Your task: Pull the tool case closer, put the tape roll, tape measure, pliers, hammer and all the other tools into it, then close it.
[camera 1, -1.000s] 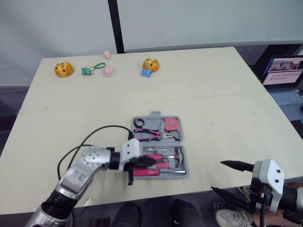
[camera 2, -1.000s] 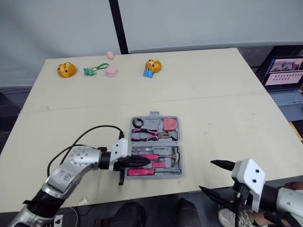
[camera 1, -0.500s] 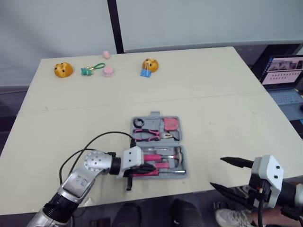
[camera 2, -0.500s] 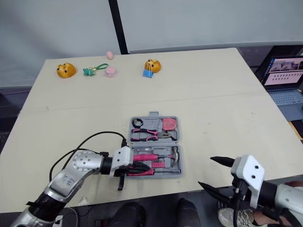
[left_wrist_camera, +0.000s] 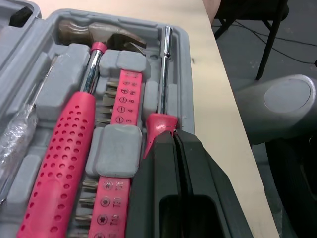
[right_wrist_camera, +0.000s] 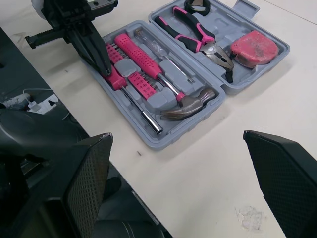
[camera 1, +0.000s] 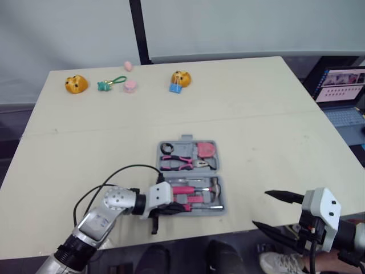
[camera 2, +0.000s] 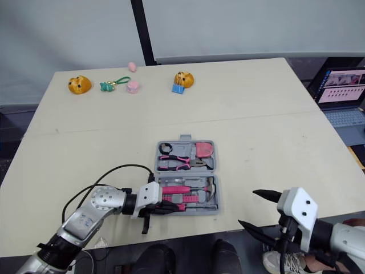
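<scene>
The tool case (camera 1: 186, 138) looks packed; the closed left hand (left_wrist_camera: 173, 136) seats the screwdriver (left_wrist_camera: 164, 74), I judge; the right hand (camera 1: 260, 209) hangs open; next, fold the case shut.

place: robot test lab | signs: plain work table (camera 1: 256, 114), lit laptop (camera 1: 341, 91) well right of the tool case (camera 1: 189, 177), toy props (camera 1: 76, 84) lined beyond it

Grey tool case (camera 1: 224, 195) open flat, pink-handled hammer (left_wrist_camera: 69, 139), pliers (right_wrist_camera: 198, 37) inside
</scene>
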